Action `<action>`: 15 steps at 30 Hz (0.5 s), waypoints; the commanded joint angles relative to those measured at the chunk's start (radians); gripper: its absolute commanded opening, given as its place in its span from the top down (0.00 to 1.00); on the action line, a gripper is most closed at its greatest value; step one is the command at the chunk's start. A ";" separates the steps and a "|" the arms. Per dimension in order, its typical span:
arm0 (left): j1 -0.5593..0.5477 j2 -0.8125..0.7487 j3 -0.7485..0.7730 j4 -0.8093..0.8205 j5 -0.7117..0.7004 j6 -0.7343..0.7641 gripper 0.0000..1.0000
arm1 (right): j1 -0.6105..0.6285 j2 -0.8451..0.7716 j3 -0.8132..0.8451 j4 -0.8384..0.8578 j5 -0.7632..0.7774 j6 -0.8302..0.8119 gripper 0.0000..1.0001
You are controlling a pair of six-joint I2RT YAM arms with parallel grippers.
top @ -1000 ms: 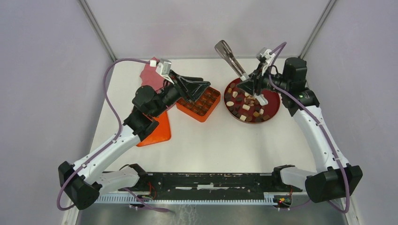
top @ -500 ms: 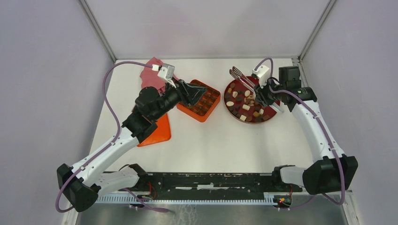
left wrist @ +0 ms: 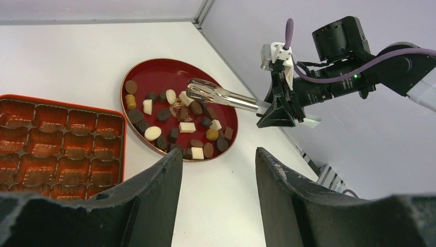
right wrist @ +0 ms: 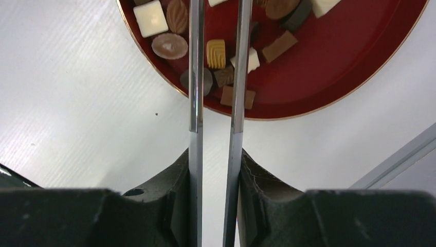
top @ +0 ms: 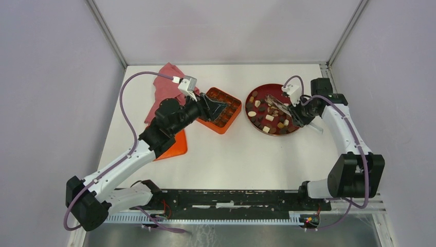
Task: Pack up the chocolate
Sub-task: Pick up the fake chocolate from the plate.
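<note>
Right claw [right wrist: 215, 167] is clenching the tongs [right wrist: 194, 77]. The left wrist view and the top view are showing their tips over the chocolate [left wrist: 186, 127], which is lying in the red plate [left wrist: 154, 72]. Left claw [left wrist: 218, 170] is standing released by the orange box [left wrist: 61, 146].

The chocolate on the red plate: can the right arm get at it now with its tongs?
Probably yes: the right gripper holds the tongs, their tips are over the chocolate on the plate, nothing between.

Right wrist: tongs [right wrist: 194, 77] tips and far part of plate [right wrist: 329, 77] cut off at top edge. Left wrist: orange box [left wrist: 123, 149] clipped at left edge, bottom rows behind left gripper [left wrist: 218, 152]. Top view: too small to tell if tongs grip any chocolate [top: 269, 118].
</note>
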 commanded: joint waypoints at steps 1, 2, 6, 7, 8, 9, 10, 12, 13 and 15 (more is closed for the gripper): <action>0.001 0.010 -0.008 0.056 -0.007 -0.002 0.39 | -0.033 0.017 -0.017 -0.040 0.038 -0.073 0.64; 0.001 0.013 -0.009 0.056 -0.007 -0.002 0.39 | -0.039 0.023 -0.024 -0.040 0.046 -0.082 0.64; 0.002 0.019 -0.013 0.054 -0.002 -0.006 0.39 | -0.059 0.046 -0.044 -0.056 0.067 -0.117 0.64; 0.002 0.021 -0.014 0.053 -0.001 -0.007 0.39 | -0.060 0.053 -0.049 -0.063 0.067 -0.127 0.64; 0.002 0.021 -0.017 0.053 -0.001 -0.008 0.39 | -0.060 0.057 -0.056 -0.066 0.066 -0.135 0.64; 0.002 0.022 -0.018 0.052 -0.001 -0.008 0.39 | -0.060 0.062 -0.063 -0.066 0.067 -0.141 0.65; 0.001 0.022 -0.019 0.049 -0.001 -0.008 0.39 | -0.060 0.064 -0.066 -0.067 0.071 -0.148 0.65; 0.002 0.021 -0.017 0.039 -0.004 -0.004 0.38 | -0.060 0.071 -0.067 -0.065 0.080 -0.156 0.65; 0.001 0.021 -0.014 0.029 -0.012 -0.002 0.37 | -0.060 0.076 -0.065 -0.066 0.083 -0.161 0.64; 0.001 0.020 -0.006 0.002 -0.033 0.004 0.34 | -0.060 0.088 -0.059 -0.068 0.092 -0.167 0.64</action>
